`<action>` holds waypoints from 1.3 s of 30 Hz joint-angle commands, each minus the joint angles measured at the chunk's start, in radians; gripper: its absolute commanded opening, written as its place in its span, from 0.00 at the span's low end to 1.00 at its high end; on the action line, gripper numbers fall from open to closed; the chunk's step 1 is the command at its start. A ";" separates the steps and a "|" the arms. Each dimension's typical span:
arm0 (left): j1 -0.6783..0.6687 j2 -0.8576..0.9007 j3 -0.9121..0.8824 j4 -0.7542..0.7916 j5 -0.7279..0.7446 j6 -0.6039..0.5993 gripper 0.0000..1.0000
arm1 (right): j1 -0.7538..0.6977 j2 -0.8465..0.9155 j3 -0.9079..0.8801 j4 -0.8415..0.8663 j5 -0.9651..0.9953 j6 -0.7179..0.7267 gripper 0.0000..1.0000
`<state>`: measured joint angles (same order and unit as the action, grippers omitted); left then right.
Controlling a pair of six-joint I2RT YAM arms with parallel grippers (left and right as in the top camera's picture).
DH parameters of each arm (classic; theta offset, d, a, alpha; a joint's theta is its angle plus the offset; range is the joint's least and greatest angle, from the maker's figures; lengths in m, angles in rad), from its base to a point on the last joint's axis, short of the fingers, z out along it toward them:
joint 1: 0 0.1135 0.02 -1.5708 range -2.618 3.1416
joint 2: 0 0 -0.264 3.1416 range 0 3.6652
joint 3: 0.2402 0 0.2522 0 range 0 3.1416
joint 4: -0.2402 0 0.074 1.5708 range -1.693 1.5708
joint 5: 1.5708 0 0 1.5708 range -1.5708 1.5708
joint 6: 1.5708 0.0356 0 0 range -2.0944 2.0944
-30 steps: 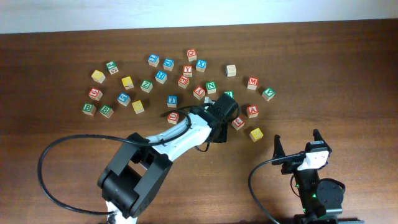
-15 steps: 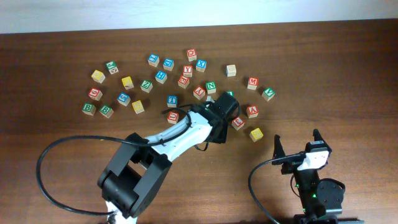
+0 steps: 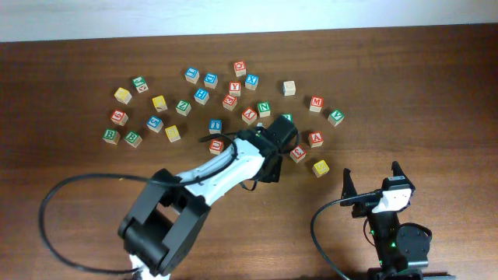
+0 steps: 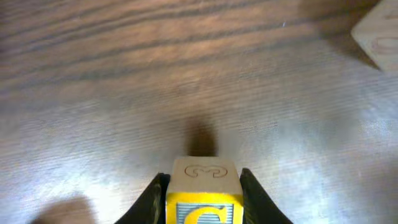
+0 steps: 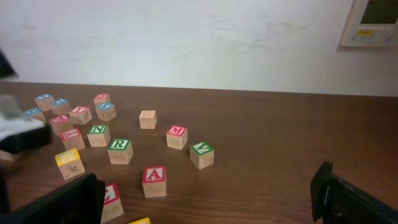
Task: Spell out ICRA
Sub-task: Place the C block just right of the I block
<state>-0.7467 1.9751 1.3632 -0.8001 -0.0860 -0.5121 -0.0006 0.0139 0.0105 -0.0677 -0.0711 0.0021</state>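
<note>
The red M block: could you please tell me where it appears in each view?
Overhead: red M block, right side of the cluster.
Left wrist: not in it.
Right wrist: red M block, near centre.
Shared landmark: green V block, its right-hand neighbour in both.

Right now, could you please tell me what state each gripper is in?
Left gripper: closed on the C block.
Right gripper: open, holding nothing.
</note>
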 commanded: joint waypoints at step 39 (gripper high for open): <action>0.076 -0.240 -0.284 0.045 -0.045 -0.198 0.26 | -0.006 -0.008 -0.005 -0.006 -0.002 0.002 0.98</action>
<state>-0.6720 1.7435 1.0882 -0.7578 -0.1135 -0.7227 -0.0006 0.0139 0.0105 -0.0677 -0.0711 0.0025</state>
